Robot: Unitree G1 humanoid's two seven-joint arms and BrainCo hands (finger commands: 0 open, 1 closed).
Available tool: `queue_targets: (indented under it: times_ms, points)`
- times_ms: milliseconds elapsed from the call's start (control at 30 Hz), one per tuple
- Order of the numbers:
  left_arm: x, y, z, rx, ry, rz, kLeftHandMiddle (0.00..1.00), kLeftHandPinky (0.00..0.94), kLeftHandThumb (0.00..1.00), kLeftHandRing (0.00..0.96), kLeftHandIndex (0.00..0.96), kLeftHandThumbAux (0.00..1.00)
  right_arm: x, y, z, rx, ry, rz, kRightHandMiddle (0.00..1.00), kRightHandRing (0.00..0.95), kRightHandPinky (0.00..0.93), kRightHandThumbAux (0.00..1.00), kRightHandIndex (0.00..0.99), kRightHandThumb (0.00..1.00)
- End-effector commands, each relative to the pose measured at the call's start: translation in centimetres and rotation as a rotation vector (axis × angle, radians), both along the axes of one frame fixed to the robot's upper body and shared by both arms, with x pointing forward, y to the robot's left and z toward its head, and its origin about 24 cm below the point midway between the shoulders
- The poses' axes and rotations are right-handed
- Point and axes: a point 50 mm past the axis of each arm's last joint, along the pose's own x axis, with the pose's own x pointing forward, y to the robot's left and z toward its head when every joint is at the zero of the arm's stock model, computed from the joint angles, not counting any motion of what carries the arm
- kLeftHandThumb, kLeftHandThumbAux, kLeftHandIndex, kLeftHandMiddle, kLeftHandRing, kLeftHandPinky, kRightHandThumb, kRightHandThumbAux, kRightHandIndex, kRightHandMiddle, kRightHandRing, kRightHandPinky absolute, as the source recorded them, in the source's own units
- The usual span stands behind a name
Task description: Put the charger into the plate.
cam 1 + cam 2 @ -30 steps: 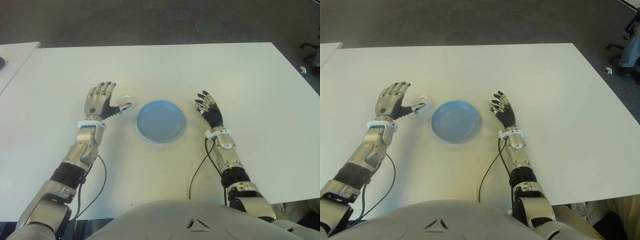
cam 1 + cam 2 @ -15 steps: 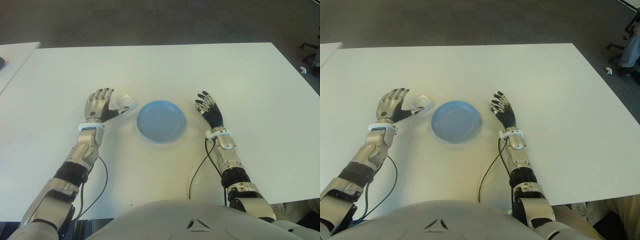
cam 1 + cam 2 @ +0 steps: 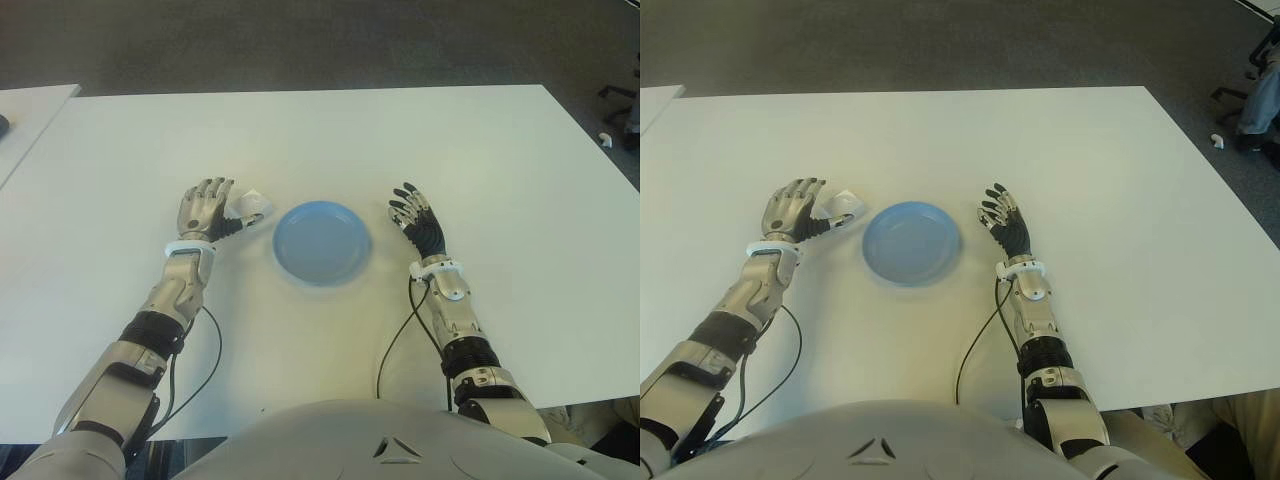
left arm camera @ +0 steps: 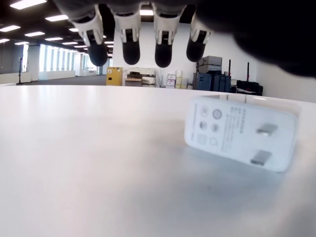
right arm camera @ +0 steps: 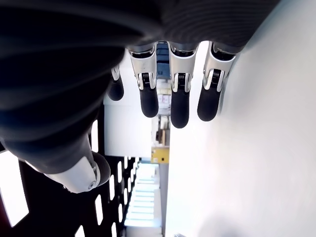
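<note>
A small white charger [image 3: 252,204] lies on the white table [image 3: 400,140], just left of the blue plate [image 3: 322,241]. In the left wrist view the charger [image 4: 242,132] shows its two metal prongs and sits free on the table, ahead of the hand. My left hand [image 3: 205,210] is right beside the charger on its left, fingers relaxed and holding nothing, the thumb reaching toward it. My right hand [image 3: 417,216] shows to the right of the plate, fingers spread and empty. The plate holds nothing.
A second white table [image 3: 25,110] shows at the far left edge. Dark carpet lies beyond the table's far edge. Cables [image 3: 395,335] run from both wrists toward my body. Some small objects [image 3: 607,138] lie on the floor at the far right.
My left hand has come down toward the table and drifted slightly right, with its fingers a little more curled. The charger, the plate and my right hand have stayed in place.
</note>
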Motion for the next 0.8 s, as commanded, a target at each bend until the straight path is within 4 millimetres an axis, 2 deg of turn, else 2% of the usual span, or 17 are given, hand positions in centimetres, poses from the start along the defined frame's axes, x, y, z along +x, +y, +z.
queue_targets:
  times_ms: [33,100,367,800]
  points:
    - [0.35,-0.32,-0.71,0.009,0.04,-0.011,0.089,0.086,0.283,0.056,0.087,0.188,-1.11,0.06,-1.64,0.004,0.093,0.008,0.164,0.198,0.219,0.681,0.028,0.036]
    - [0.5,-0.36,-0.91,0.016,0.052,-0.014,0.092,0.107,0.275,0.061,0.091,0.184,-1.15,0.08,-1.63,0.005,0.092,0.01,0.158,0.192,0.212,0.679,0.029,0.035]
    - [0.83,-0.43,-1.33,0.033,0.076,-0.025,0.088,0.085,0.251,0.053,0.093,0.172,-1.35,0.21,-1.56,0.014,0.091,0.011,0.151,0.183,0.211,0.692,0.022,0.029]
    - [1.32,-0.92,-1.67,0.06,0.095,-0.044,0.103,0.113,0.241,0.072,0.1,0.167,-1.49,0.34,-1.51,0.018,0.091,0.015,0.158,0.192,0.224,0.68,0.028,0.028]
